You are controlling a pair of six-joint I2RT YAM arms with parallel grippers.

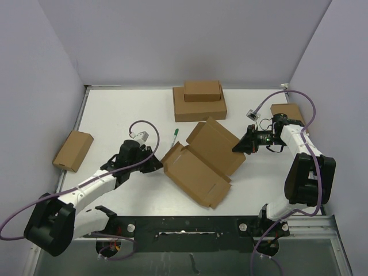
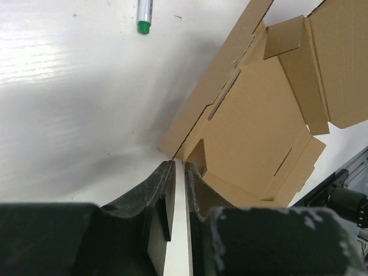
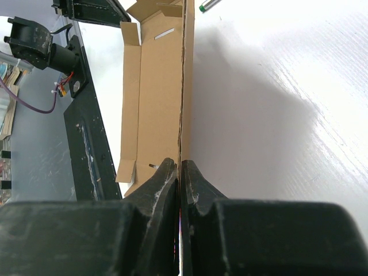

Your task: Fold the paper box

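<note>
The paper box (image 1: 201, 161) lies unfolded in the middle of the table, a brown die-cut sheet with its side flaps and tabs partly raised. The panel on its far right stands up from the table. My right gripper (image 1: 236, 148) is shut on the edge of that raised panel; in the right wrist view the cardboard (image 3: 155, 98) runs straight into the pinched jaws (image 3: 179, 164). My left gripper (image 1: 158, 164) sits at the box's left corner. Its fingers (image 2: 179, 165) are drawn together to a thin slit with nothing between them, just short of the cardboard (image 2: 253, 126).
A pen with a green cap (image 1: 175, 135) lies just behind the box's left end. At the back a small box (image 1: 202, 90) is stacked on a wide one (image 1: 199, 109). One more box (image 1: 73, 150) sits at the left edge, another (image 1: 286, 112) behind the right arm.
</note>
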